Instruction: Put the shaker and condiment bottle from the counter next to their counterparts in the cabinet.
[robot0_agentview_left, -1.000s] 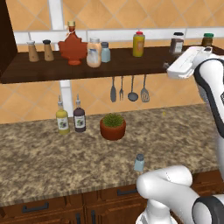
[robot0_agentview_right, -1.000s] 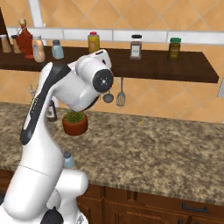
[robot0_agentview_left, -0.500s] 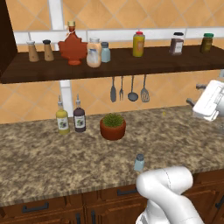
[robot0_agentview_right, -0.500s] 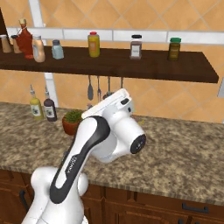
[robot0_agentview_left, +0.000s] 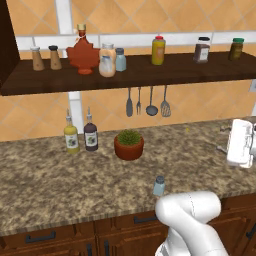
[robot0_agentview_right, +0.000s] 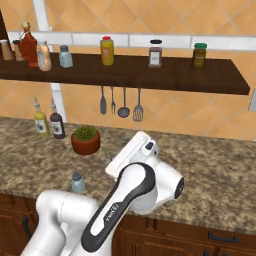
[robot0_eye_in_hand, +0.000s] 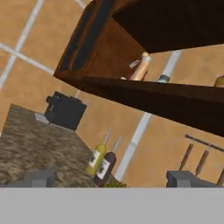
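The worktop (robot0_agentview_left: 45, 180) looks like speckled brown granite, smooth with a dull sheen. The shelf (robot0_agentview_left: 150, 75) is dark matt wood. The shaker (robot0_agentview_left: 159, 185) near the worktop's front edge seems translucent pale plastic or glass with a matt grey cap. The maple-leaf bottle (robot0_agentview_left: 83, 54) is glossy red. The plant pot (robot0_agentview_left: 129, 149) looks like matt terracotta. The wall tiles (robot0_agentview_left: 200, 102) are smooth orange ceramic.
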